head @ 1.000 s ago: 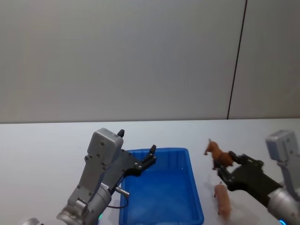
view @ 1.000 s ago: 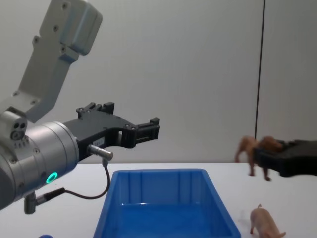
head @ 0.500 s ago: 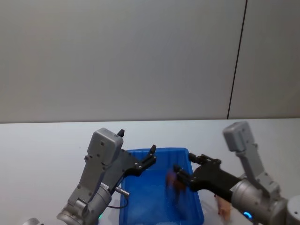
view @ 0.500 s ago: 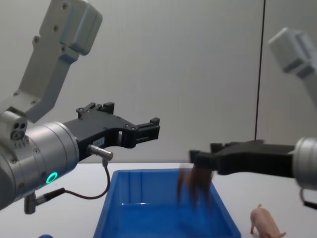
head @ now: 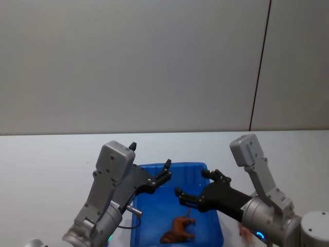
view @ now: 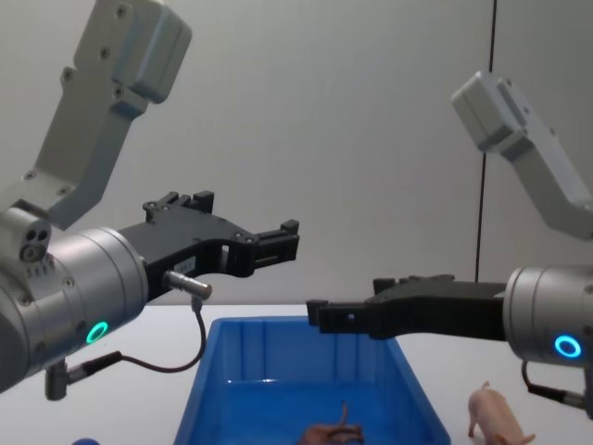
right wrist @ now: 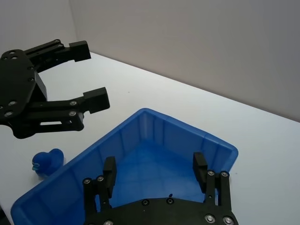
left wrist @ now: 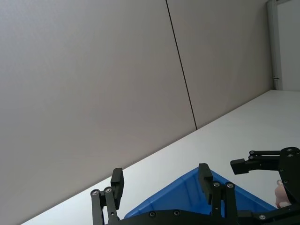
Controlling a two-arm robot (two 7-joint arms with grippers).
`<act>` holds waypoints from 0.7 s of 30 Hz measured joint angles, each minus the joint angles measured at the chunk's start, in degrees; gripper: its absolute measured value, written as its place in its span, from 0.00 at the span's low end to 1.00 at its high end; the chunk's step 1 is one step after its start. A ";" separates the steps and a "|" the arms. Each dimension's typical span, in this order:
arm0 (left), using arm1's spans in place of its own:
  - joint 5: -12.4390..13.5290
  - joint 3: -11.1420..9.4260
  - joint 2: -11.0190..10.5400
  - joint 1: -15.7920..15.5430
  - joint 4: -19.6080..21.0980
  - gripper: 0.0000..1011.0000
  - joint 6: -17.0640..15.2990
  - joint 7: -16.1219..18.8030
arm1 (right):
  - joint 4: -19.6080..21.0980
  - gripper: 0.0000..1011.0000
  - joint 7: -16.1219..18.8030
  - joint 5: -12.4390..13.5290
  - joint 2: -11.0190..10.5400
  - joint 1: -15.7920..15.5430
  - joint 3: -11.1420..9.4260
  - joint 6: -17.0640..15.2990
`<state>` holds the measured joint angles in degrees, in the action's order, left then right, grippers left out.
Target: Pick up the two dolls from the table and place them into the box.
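Observation:
The reddish-brown doll (head: 177,230) lies on its side on the floor of the blue box (head: 154,168), also low in the chest view as the brown doll (view: 332,433). The pink pig doll (view: 496,413) stands on the white table (head: 41,164) to the right of the box (view: 278,326). My right gripper (head: 193,185) hovers open over the box's right half, nothing between its fingers (right wrist: 109,168). My left gripper (head: 165,172) hangs open above the box's far left part, empty.
A small blue object (right wrist: 47,161) lies on the table beside the box's left side. The pig (left wrist: 281,199) is just outside the box's right wall. A plain wall stands behind the table. Open tabletop lies to the far left and right.
My right gripper swung left from beside the pig to over the box carrying the brown doll, then opened; the doll dropped and now lies in the box. The left arm stayed still.

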<state>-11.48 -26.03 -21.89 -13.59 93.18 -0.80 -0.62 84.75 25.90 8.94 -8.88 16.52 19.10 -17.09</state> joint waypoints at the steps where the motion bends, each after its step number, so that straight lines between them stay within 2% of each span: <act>1: 0.00 0.00 0.00 0.00 0.00 0.99 0.00 0.00 | 0.03 0.97 -0.20 0.00 -0.04 -0.07 -0.01 0.10; 2: 0.00 0.00 0.00 0.00 0.00 0.99 0.00 0.00 | 0.13 0.99 -0.43 0.00 -0.17 -0.23 -0.03 0.23; 10: 0.00 0.00 0.00 0.00 0.00 0.99 0.00 0.00 | 2.40 0.99 -3.89 0.67 -1.84 -2.58 -0.77 1.57; 21: 0.00 0.00 0.00 0.00 0.00 0.99 0.00 0.00 | 6.62 0.99 -9.22 3.21 -5.24 -7.64 -2.38 1.72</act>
<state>-11.48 -26.03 -21.89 -13.59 93.17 -0.80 -0.62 91.37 16.69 12.15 -14.13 8.88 16.72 -15.38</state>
